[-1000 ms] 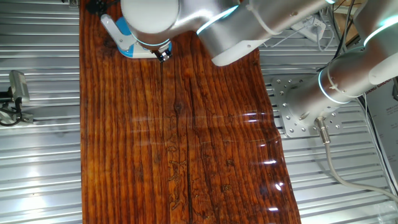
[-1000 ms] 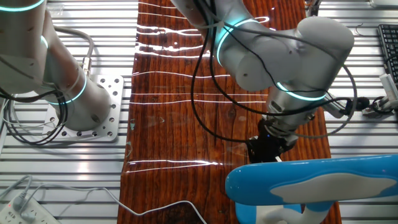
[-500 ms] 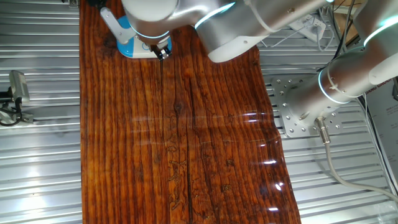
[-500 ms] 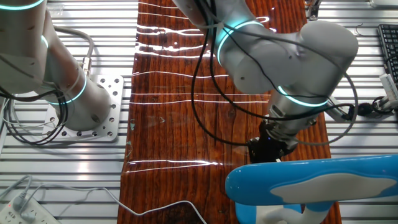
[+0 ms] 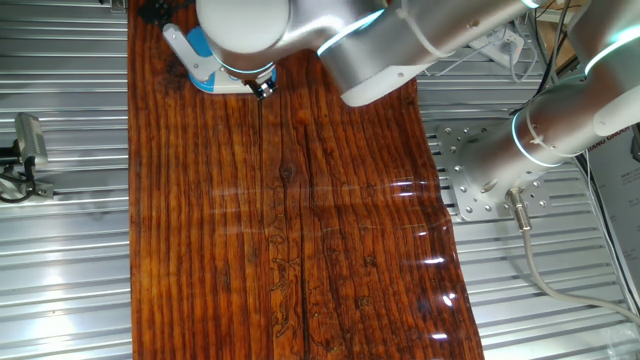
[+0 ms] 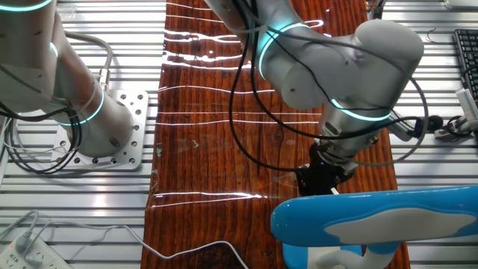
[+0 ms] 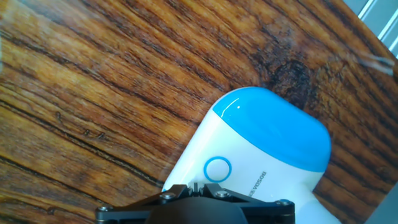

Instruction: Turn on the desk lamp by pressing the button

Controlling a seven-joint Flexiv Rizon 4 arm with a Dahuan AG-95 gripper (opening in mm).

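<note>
The desk lamp [image 5: 200,62] stands at the far left corner of the wooden board, partly hidden by my arm. In the hand view its base [image 7: 273,130] is white with a blue end. The button [image 7: 217,168] is a small blue-outlined circle on the white face. My gripper [image 7: 199,186] is shut and empty. Its fingertips meet just below the button, over the base's near edge; I cannot tell whether they touch it. The gripper [image 5: 262,88] also shows beside the base, and in the other fixed view [image 6: 323,179] just behind the blue lamp head [image 6: 373,217].
The wooden board [image 5: 290,230] lies on a slatted metal table. The arm's mounting plate [image 6: 112,134] stands beside the board. A white power strip [image 6: 22,254] and a white cable [image 6: 202,250] lie at the far right corner. A small camera [image 5: 25,150] stands off the board.
Half a second ago the hand had shifted a little further over the lamp base. It is now back where it was a second ago. The lamp has not moved.
</note>
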